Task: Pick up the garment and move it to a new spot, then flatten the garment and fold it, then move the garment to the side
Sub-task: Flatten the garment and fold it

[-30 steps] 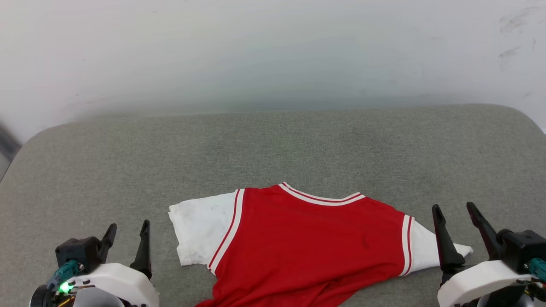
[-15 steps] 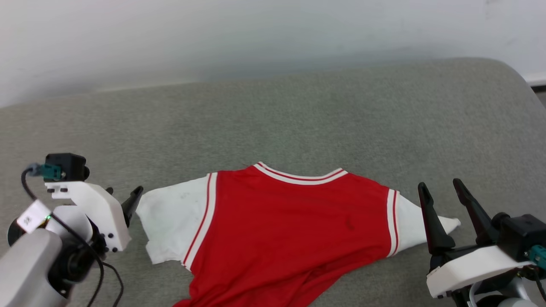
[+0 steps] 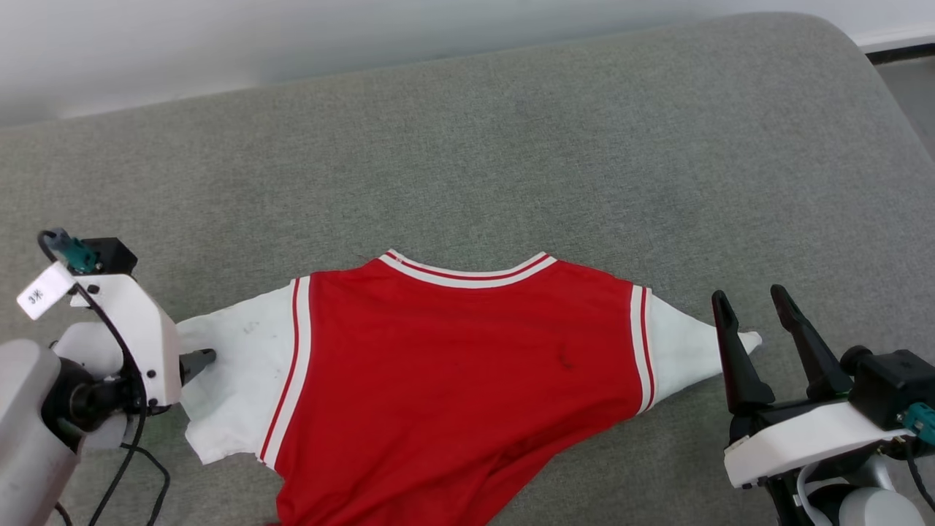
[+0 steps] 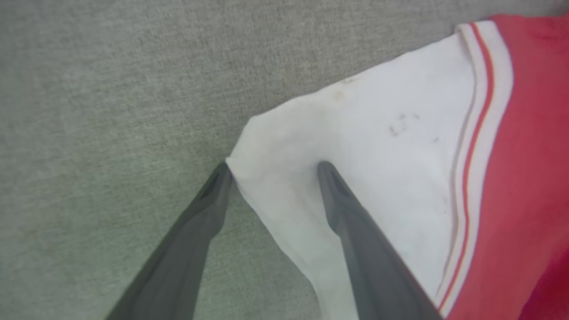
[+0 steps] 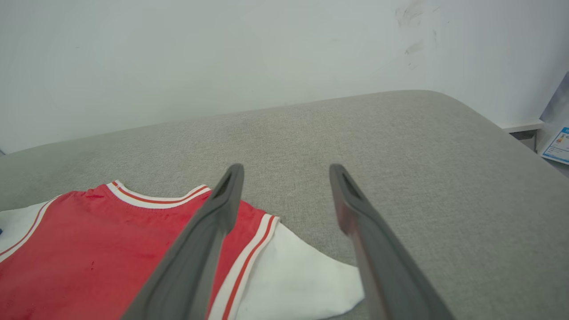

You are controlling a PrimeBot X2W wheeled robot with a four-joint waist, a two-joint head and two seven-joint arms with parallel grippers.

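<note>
We see the red shirt (image 3: pixel 453 351) spread on the grey cushion (image 3: pixel 511 146), plain red face up, striped collar at the far side, white sleeves out to both sides. The left gripper (image 4: pixel 273 166) is released, with its fingers wide across the left sleeve (image 4: pixel 378 146) corner: one over the white cloth, one at its edge. The right gripper (image 3: pixel 749 294) is also spread wide, grasping nothing, just beside the right sleeve tip. The white tag (image 3: pixel 35 296) on the left arm reads "3米", and the blue leaflet (image 5: pixel 558 144) carries print too small for us to read.
</note>
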